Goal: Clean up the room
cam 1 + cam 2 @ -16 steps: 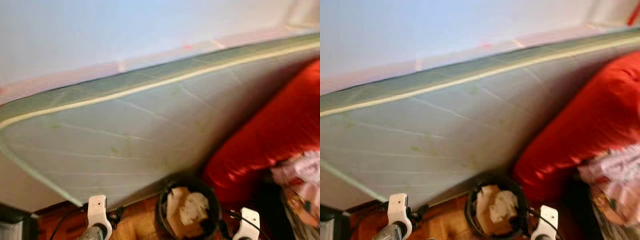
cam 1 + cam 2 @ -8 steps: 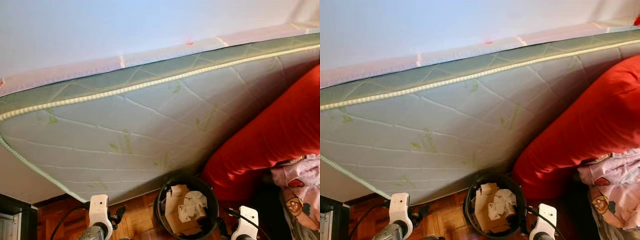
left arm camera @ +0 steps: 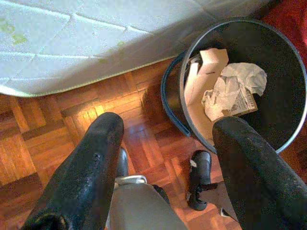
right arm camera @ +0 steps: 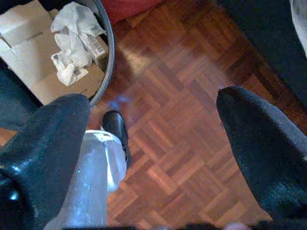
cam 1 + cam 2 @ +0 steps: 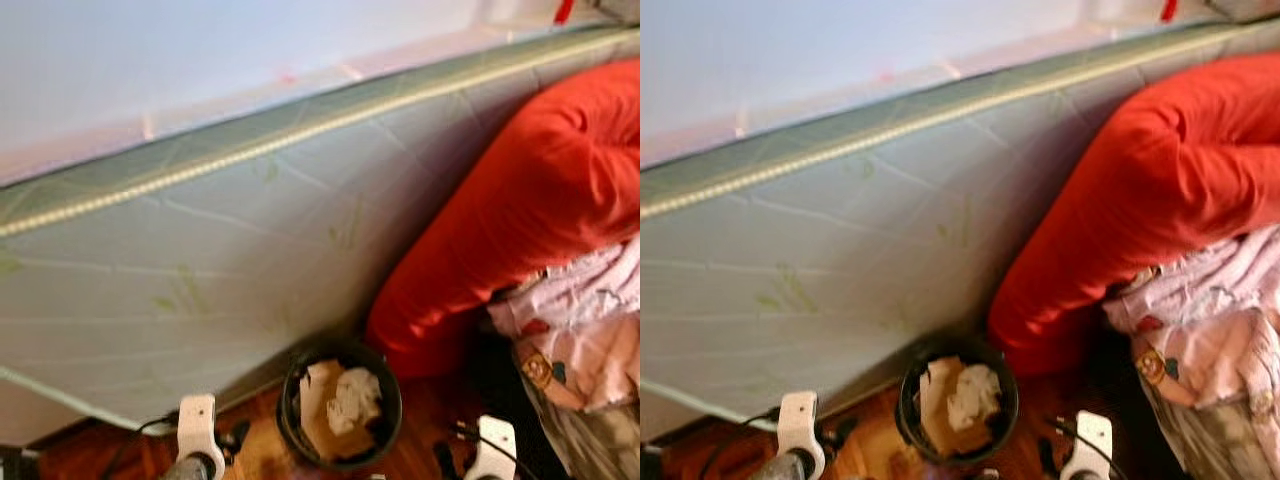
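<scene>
Left eye view: a black waste bin point(image 5: 340, 405) stands on the parquet floor point(image 3: 43, 143), taken as the landmark; it holds cardboard pieces point(image 3: 204, 79) and crumpled paper point(image 3: 237, 88), so it evidently serves as the collection point for the room's litter; a quilted mattress point(image 5: 200, 260) leans on its long edge just behind the bin, its lower edge on the floor, apparently stood up against the wall point(image 5: 150, 60) to free floor space; a red cushion point(image 5: 500, 220) slumps against the mattress beyond the bin on the robot's right, its lower end near the rim; pink patterned fabric point(image 5: 585, 330) lies heaped further right of the bin, over the cushion's lower flank; this heap looks like the nearest untidied item.

Left gripper point(image 3: 165, 158) hangs low with the 2 fingers spread wide and empty, pointing down at the floor with the bin's near rim between the fingertips; right gripper point(image 4: 153, 124) is likewise spread and empty, aimed at bare parquet just right of the bin; both arms are low and moving on either side of the bin; no pick appears to be in hand.
</scene>
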Controlling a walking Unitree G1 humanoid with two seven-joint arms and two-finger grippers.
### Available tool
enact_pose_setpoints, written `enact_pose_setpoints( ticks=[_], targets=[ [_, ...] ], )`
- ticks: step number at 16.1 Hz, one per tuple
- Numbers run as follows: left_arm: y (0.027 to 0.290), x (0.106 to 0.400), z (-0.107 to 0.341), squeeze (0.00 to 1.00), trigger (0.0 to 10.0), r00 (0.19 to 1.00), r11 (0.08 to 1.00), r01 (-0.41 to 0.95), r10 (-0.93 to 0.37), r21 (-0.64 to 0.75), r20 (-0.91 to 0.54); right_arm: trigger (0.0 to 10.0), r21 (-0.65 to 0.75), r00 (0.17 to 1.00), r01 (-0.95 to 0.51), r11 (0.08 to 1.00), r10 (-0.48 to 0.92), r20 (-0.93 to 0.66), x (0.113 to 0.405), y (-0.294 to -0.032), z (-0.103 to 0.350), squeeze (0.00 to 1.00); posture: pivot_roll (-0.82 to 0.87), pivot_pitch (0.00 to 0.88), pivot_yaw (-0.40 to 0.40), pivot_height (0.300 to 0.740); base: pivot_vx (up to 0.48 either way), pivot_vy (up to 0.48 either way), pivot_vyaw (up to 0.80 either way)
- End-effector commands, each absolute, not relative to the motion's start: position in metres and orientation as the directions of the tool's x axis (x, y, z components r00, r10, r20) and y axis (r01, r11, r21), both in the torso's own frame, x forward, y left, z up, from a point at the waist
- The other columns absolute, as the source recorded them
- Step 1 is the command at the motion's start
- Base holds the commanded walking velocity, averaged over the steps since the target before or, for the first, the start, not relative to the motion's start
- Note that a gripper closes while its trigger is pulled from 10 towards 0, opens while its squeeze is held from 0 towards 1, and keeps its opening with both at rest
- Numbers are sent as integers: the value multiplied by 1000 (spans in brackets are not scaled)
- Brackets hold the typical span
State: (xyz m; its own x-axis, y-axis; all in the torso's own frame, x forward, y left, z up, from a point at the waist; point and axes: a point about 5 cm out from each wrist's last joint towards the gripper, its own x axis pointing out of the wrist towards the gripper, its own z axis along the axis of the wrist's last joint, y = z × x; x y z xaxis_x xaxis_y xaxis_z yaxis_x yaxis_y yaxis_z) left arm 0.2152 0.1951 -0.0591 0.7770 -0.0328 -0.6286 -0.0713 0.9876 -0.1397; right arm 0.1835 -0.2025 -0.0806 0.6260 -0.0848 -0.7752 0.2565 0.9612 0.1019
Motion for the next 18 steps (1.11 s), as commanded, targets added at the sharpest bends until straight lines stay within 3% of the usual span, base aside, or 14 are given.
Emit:
enact_pose_setpoints(
  ticks=[1,12,18],
  targets=[
    [196,202,-67,0,10000,741,987,-85,-27,-133,-671,10000,97,607,254,962,-80,-791,176,-200,-85,0,59,176,-42,740,0,0,0],
    [197,194,-72,0,10000,728,981,-130,-6,-146,-686,10000,105,625,226,969,-61,-778,179,-194,-84,0,56,142,-44,740,0,0,0],
    [196,193,-72,0,10000,730,980,-131,-7,-149,-683,10000,96,613,214,972,-57,-788,172,-198,-86,0,53,135,-47,740,-291,0,0]
  ],
)
